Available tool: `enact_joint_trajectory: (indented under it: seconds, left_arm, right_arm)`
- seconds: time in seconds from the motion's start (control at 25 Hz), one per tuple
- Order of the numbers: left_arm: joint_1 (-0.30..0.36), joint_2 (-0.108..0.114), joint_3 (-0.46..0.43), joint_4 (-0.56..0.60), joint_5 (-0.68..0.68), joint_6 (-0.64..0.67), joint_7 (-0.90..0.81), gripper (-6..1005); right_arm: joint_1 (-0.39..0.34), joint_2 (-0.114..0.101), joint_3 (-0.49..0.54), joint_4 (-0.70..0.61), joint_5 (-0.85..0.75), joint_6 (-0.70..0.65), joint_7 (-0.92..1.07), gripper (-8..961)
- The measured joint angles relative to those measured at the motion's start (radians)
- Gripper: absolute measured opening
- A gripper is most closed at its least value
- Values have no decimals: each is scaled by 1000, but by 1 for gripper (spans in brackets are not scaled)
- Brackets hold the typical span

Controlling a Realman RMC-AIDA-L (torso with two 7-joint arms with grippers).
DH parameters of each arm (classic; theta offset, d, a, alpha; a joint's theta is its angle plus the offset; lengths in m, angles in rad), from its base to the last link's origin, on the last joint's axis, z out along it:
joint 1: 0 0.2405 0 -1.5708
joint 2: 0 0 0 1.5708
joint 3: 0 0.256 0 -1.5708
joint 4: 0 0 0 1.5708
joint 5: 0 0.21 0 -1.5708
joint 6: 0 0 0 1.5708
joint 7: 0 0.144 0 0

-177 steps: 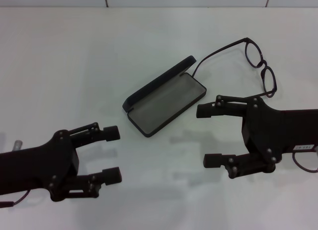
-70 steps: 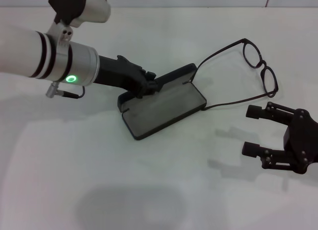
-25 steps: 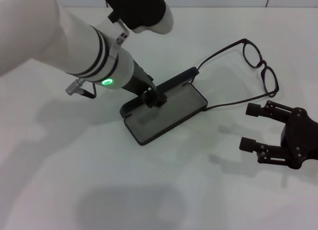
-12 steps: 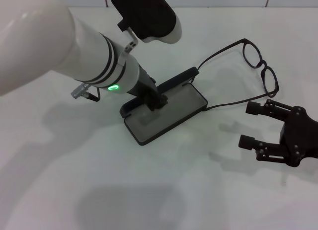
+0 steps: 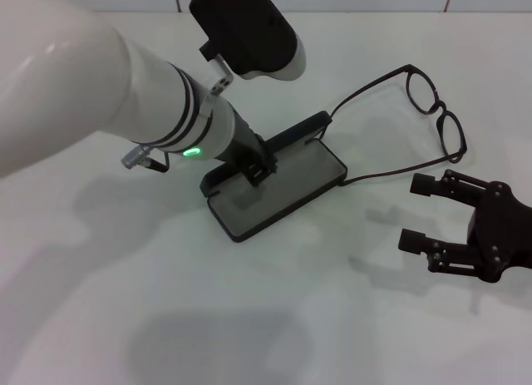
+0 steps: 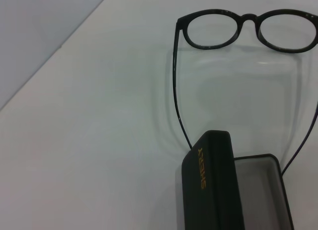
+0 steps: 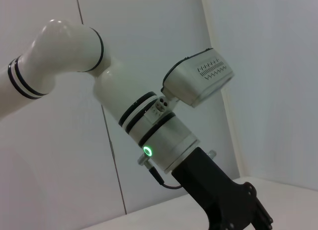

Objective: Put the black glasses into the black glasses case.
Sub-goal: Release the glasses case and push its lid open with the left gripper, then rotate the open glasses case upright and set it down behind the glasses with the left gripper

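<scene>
Lowered since earlier, left gripper (image 5: 256,170) reaches steeply into the black glasses case (image 5: 283,188), closure unclear; right gripper (image 5: 424,212) gapes empty.

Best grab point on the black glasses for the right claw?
Probably the near temple arm of the black glasses, from above: it lies flat, thin and exposed on the table, nearest the open right claw. Frames unfolded; lenses best avoided.

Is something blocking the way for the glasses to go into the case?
Yes. The left tool sits at the open black glasses case, over its grey tray. The black glasses lie beyond it on the table; the right tool waits nearby, open.
</scene>
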Motion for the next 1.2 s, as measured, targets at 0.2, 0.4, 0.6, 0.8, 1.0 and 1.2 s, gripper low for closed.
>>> enact_joint_trajectory:
  seconds: [0.2,0.4,0.6,0.8,1.0,1.2]
  left_arm:
    - [3,1,10,10,5,-2,3,245]
    - [38,3,15,80,40,-2,29,222]
    - [95,3,15,159,50,-11,107,216]
    - [123,3,-6,184,15,-32,216,234]
    - [130,6,-141,161,-231,-17,481,252]
    - [130,8,-271,105,-396,59,737,270]
  right_arm:
    - [0,-1,0,0,0,0,1,826]
    - [0,-1,0,0,4,-1,1,826]
    - [0,-1,1,0,7,-1,1,825]
    - [0,-1,17,0,8,0,1,825]
    - [0,0,26,0,8,8,1,825]
    - [1,1,36,0,9,9,3,825]
